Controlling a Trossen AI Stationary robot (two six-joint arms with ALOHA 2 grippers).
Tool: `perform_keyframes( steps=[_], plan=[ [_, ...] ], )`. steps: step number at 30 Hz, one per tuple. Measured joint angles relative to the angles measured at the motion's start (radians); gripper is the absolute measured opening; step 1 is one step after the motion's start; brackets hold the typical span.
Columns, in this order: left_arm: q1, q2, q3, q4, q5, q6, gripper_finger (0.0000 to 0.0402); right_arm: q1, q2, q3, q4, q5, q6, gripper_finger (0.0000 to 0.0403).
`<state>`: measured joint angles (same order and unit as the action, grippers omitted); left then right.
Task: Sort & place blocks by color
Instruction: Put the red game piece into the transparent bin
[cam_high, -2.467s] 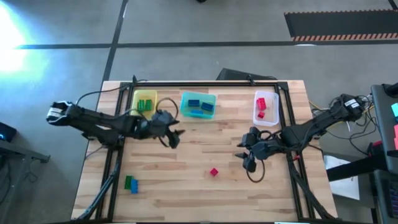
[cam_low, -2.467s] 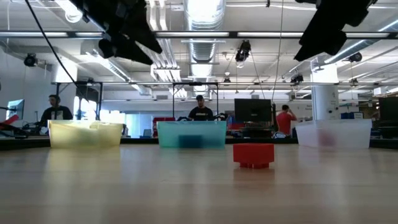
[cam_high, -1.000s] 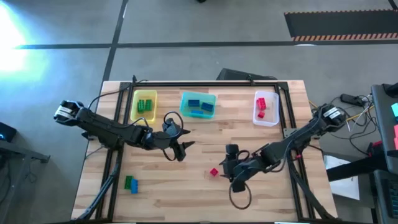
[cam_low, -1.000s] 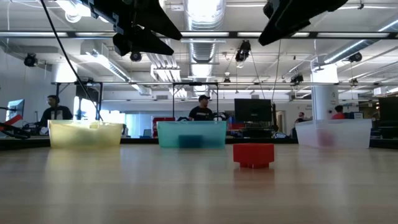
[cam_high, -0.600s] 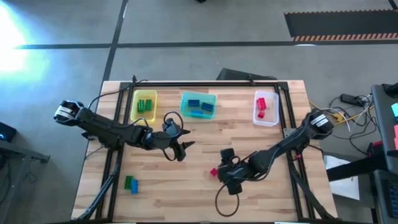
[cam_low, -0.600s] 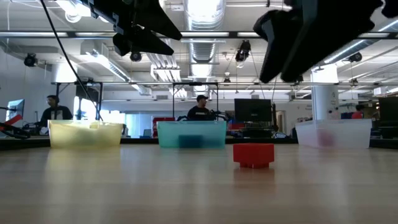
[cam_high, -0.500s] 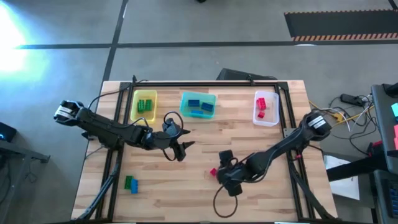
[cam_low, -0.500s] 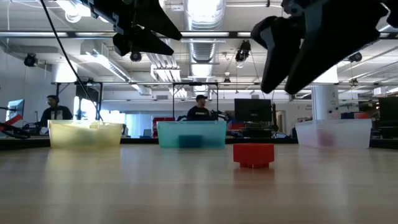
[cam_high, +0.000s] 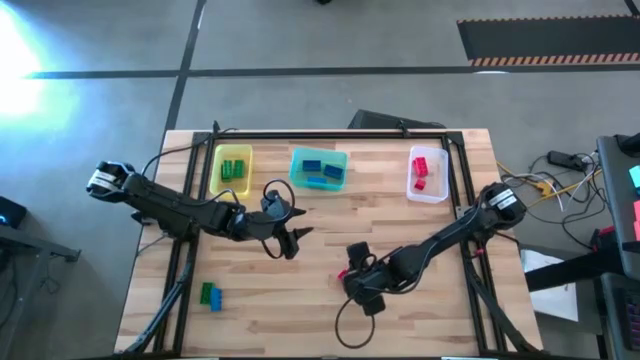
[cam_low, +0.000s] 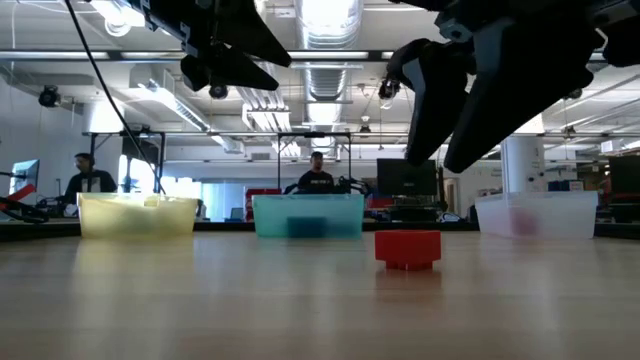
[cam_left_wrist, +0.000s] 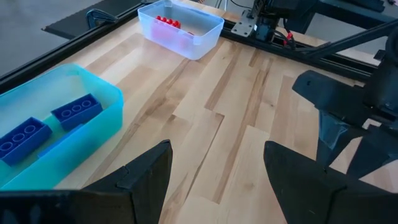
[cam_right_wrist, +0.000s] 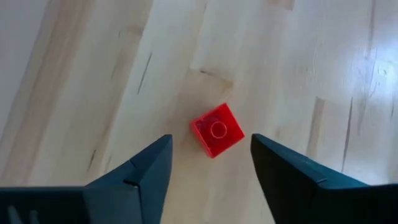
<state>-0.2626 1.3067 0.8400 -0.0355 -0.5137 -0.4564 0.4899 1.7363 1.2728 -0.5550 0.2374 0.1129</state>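
Observation:
A red block lies flat on the wooden table, alone near the table's middle. My right gripper hovers above it, open, one finger on either side, touching nothing; in the high view it hides most of the block. My left gripper waits open above the table's middle-left. A green and a blue block lie side by side near the near-left corner. Other blocks lie in the bins.
Three bins stand in a row along the far edge: a yellow bin with green blocks, a teal bin with blue blocks, a clear bin with red blocks. Bare wood lies between bins and grippers. People stand in the room behind.
My right gripper has moved toward the table's left and near edges and come down, until it stands over the red block, fingers still open. The block has not moved.

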Motion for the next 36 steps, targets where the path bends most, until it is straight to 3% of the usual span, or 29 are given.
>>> perform_keyframes(
  steps=[8,14,36],
  plan=[
    [0.000,0.000,-0.006,0.001,0.000,0.001,0.0238,-0.015,0.000,-0.009,0.034,-0.001,-0.025,0.0284],
    [0.000,0.000,-0.010,0.002,0.000,0.001,0.0238,-0.032,0.000,-0.054,0.105,-0.005,-0.034,0.0315],
    [0.000,0.000,-0.013,0.006,0.000,0.001,0.0238,-0.124,-0.001,-0.302,0.513,-0.141,-0.099,0.0301]
  ],
)
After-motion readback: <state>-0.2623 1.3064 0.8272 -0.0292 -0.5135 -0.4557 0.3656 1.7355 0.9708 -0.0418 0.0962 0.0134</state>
